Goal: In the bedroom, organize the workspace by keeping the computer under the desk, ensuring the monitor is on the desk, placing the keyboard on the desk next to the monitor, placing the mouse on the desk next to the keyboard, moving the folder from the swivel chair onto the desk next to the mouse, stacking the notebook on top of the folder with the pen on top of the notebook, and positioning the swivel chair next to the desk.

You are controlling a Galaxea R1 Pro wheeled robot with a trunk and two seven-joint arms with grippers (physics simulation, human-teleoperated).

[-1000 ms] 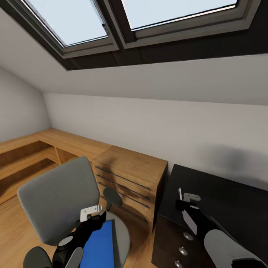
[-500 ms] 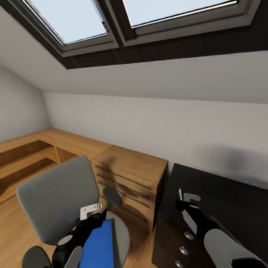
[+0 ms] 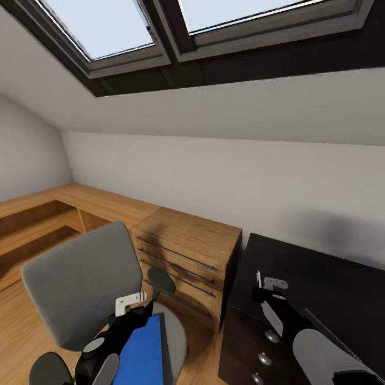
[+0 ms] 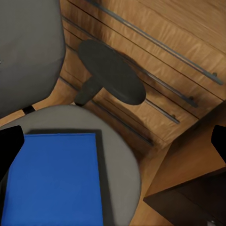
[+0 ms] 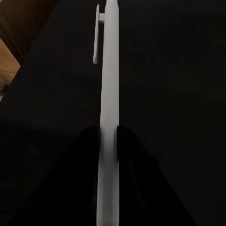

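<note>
A bright blue folder (image 3: pixel 143 350) lies flat on the swivel chair (image 3: pixel 80 283) seat, directly beneath the spread, empty left gripper (image 3: pixel 132 306), the nearer one. The right gripper (image 3: pixel 267 284) pinches the pen (image 5: pixel 109 94) above the black worktop (image 3: pixel 321 289).

arms: glossy black, grey oval panels | left hand (image 3: pixel 140 309) black, white bracket | right hand (image 3: pixel 260 293) alike

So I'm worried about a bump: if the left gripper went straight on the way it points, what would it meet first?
Most likely the blue folder lying on the chair seat. The open left gripper hangs over the seat pointing down at it. Depth is hard to judge, so it might touch bare seat beside the folder instead.
</note>
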